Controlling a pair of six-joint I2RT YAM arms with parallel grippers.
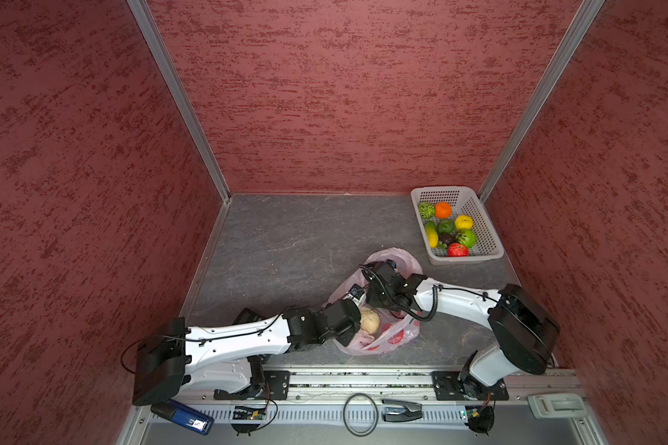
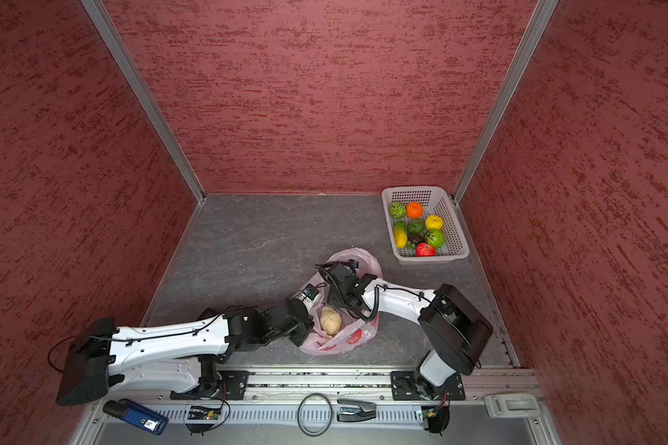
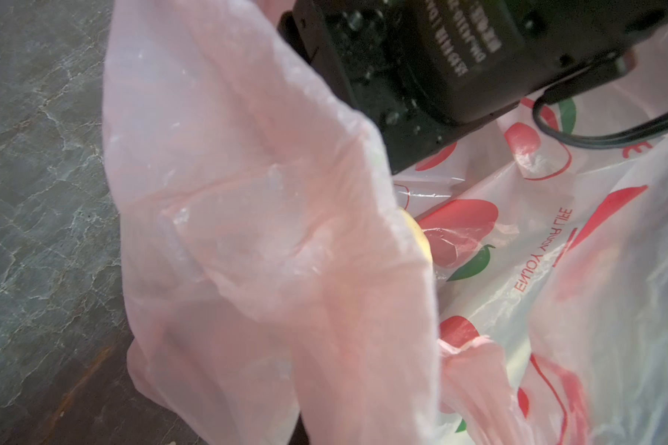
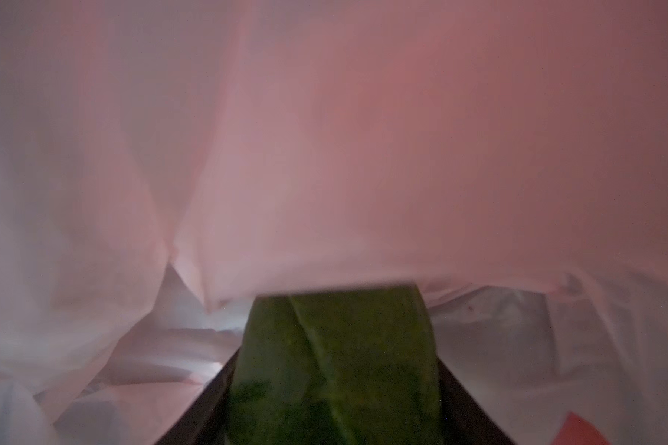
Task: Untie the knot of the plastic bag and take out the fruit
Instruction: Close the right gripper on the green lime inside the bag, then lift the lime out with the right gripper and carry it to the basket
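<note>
The pink plastic bag [image 1: 400, 259] [image 2: 365, 257] lies open on the grey table, and its knot is out of view. A beige fruit [image 1: 370, 320] [image 2: 331, 320] sits in the bag's mouth. My left gripper [image 1: 350, 305] is at the bag's near-left rim, shut on the film [image 3: 270, 239], which covers its fingers in the left wrist view. My right gripper [image 4: 336, 346] reaches inside the bag, and its dark fingers [image 4: 209, 404] are closing on a dark green fruit [image 4: 336, 366]. In both top views the right wrist [image 1: 382, 281] hides that fruit.
A white perforated basket [image 1: 468, 259] [image 2: 433, 259] at the back right holds several fruits, among them a red apple [image 1: 457, 249] and an orange mandarin [image 1: 443, 210]. Red walls enclose three sides. A blue device [image 1: 182, 416] and a black ring [image 1: 359, 414] lie on the front rail.
</note>
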